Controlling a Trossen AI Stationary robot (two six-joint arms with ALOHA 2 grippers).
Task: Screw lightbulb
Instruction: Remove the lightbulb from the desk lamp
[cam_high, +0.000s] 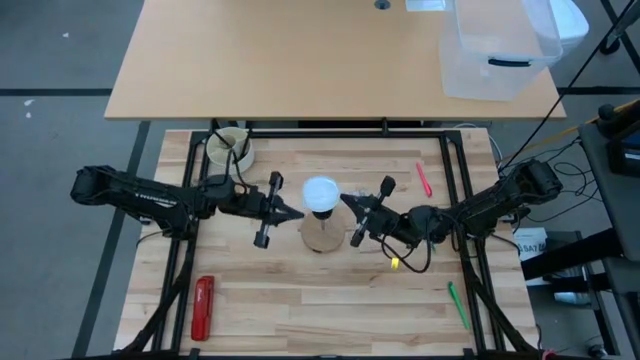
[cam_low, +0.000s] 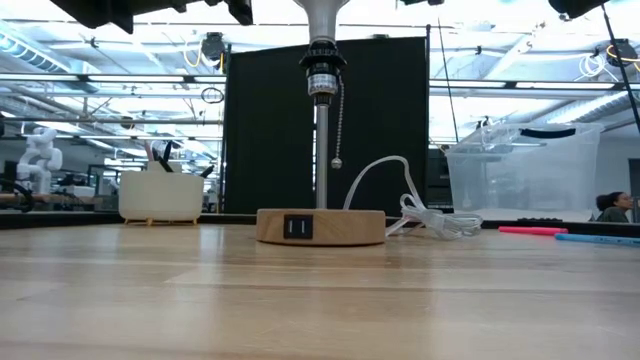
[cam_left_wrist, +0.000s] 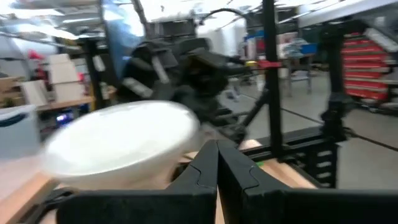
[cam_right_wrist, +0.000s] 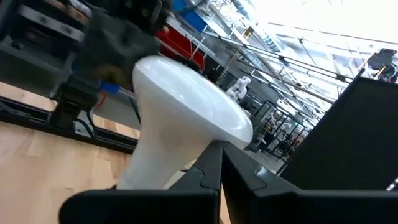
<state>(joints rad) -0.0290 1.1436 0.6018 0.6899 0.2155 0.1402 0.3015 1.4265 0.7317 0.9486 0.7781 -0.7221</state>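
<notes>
The white lightbulb (cam_high: 321, 193) sits dome up on top of the lamp's stem and black socket (cam_low: 323, 70), which rises from a round wooden base (cam_low: 320, 226) at the table's middle. My left gripper (cam_high: 298, 214) is shut, at bulb height just left of the bulb; the bulb shows blurred in its wrist view (cam_left_wrist: 121, 146). My right gripper (cam_high: 345, 200) is shut, at the bulb's right edge. In its wrist view the fingertips (cam_right_wrist: 214, 155) stand under the dome's rim beside the bulb's neck (cam_right_wrist: 152, 158). My left gripper's shut fingertips (cam_left_wrist: 211, 155) come level from the table's left, close to the bulb's lower side; I cannot tell whether they touch it. My right gripper's shut fingertips come level from the table's right, under the dome's rim (cam_right_wrist: 233, 134); I cannot tell whether they touch.
A cream holder with tools (cam_high: 228, 148) stands at the back left. A red tool (cam_high: 203, 305) lies at the front left, a pink pen (cam_high: 424, 180) and a green pen (cam_high: 457, 305) on the right. The lamp's white cord (cam_low: 425, 215) lies behind the base. Black frame rails (cam_high: 455, 170) edge the table.
</notes>
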